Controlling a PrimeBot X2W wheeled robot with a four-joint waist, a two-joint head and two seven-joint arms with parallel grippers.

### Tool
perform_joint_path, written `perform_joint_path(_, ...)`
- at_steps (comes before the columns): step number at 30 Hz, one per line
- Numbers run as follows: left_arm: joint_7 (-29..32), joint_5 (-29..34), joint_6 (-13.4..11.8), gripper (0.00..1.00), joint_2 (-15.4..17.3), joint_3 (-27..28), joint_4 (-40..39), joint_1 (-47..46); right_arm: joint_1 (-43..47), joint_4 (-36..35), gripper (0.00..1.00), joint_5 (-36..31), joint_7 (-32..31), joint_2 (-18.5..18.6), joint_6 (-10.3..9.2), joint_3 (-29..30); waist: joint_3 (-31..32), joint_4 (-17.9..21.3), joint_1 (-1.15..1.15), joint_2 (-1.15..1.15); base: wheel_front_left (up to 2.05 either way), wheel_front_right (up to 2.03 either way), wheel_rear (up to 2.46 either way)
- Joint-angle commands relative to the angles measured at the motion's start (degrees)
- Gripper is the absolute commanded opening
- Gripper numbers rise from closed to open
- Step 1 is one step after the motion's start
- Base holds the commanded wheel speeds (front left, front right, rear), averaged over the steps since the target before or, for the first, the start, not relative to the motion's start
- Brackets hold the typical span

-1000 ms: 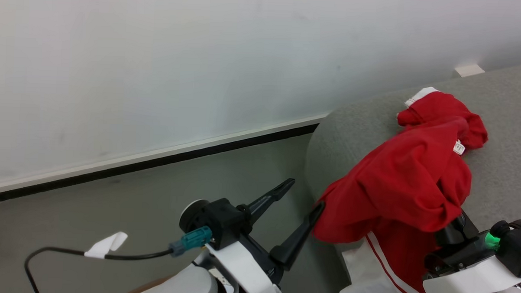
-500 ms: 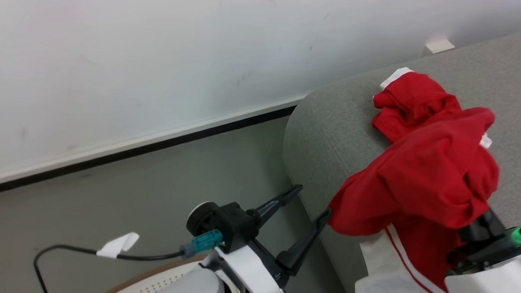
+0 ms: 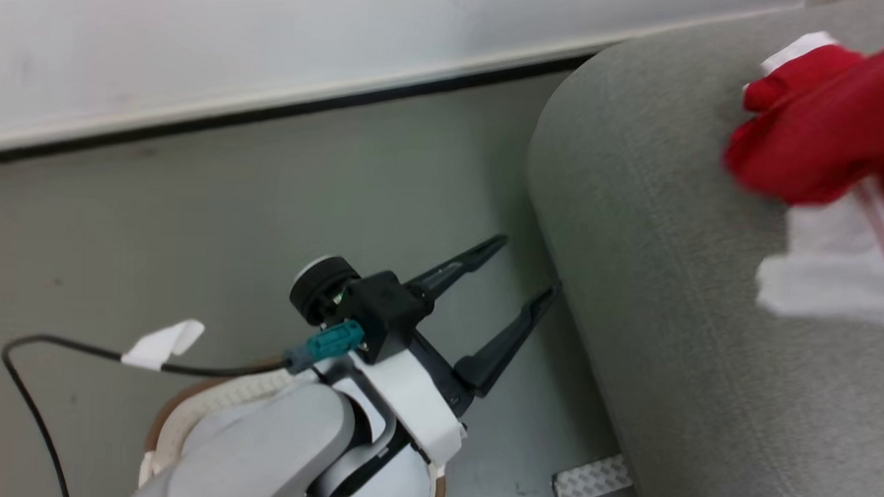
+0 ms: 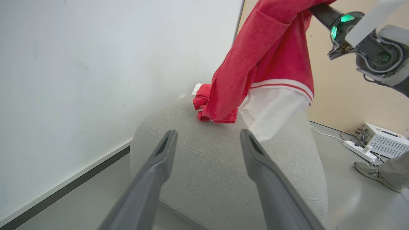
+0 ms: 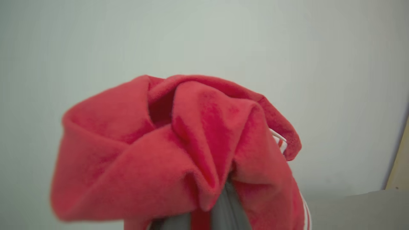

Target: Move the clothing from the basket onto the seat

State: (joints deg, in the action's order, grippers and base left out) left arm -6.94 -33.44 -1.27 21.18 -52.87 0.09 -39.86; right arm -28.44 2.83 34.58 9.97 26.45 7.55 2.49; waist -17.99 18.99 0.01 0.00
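The right tool [image 5: 223, 206], clamped shut on a red-and-white garment [image 4: 271, 57], hangs it lengthwise above the seat [image 4: 204, 172], beside a second red garment [image 4: 201, 103] lying there. Straight down looks enough. The left tool [image 3: 528, 265] stands apart and empty off the seat's edge.

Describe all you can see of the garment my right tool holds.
The garment is soft red fleece-like fabric with a white lower panel and a red stripe at the join. Bunched where the shut right tool pinches it, it hangs over the seat, its lower folds reaching a second red piece lying there; contact is unclear.
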Motion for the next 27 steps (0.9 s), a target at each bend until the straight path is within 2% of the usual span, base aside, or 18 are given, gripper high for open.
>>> perform_joint_path(1,0.2,0.4,0.2,1.00,0.6,0.3,-0.3,-1.1,-1.6,2.0,0.00,0.1,-1.1,1.7,-0.13,1.8,-5.6,-3.9,-0.01,0.00,0.00,0.00,0.00)
perform_joint_path(6,0.8,1.2,0.5,1.00,1.2,1.0,-1.4,-3.7,-7.4,9.4,0.00,-0.6,-3.2,5.2,-0.13,9.6,-11.7,-7.0,-0.01,0.00,0.00,0.00,0.00)
perform_joint_path(13,0.3,1.5,0.6,1.00,1.9,2.0,-1.5,-6.1,-12.9,20.0,0.00,-6.6,-8.7,9.1,-0.13,12.4,-18.0,-9.8,-0.01,0.00,0.00,0.00,0.00)
perform_joint_path(15,-0.1,1.3,0.5,1.00,2.0,2.4,-1.0,-6.2,-14.7,25.5,0.00,-8.6,-10.1,8.6,-0.14,15.5,-18.8,-10.1,-0.01,0.00,0.00,0.00,0.00)
perform_joint_path(18,-0.8,1.1,0.6,1.00,2.1,2.7,-0.1,-6.5,-16.3,32.7,0.00,-12.5,-13.3,8.7,-0.14,16.7,-19.3,-10.4,-0.01,0.00,0.00,0.00,0.00)
perform_joint_path(24,-2.0,0.4,0.7,1.00,1.6,2.7,1.8,-5.6,-17.2,43.3,0.00,-16.3,-21.2,6.7,-0.14,16.0,-17.9,-10.3,-0.01,0.00,0.00,0.00,0.00)
perform_joint_path(25,-2.2,0.3,0.7,1.00,1.7,2.8,2.1,-5.4,-17.5,44.0,0.06,-16.1,-22.0,6.5,-0.14,15.8,-17.5,-10.1,-0.01,0.00,0.00,0.00,0.00)
perform_joint_path(26,-2.2,0.3,0.7,1.00,1.7,2.8,2.1,-5.4,-17.5,44.0,0.06,-16.1,-22.0,6.5,-0.14,15.8,-17.5,-10.1,-0.01,0.00,0.00,0.00,0.00)
perform_joint_path(27,-2.3,0.1,0.6,1.00,1.8,2.8,2.4,-5.1,-17.7,44.4,0.12,-16.0,-22.4,6.7,-0.14,15.7,-17.1,-9.9,-0.01,0.00,0.00,0.00,0.00)
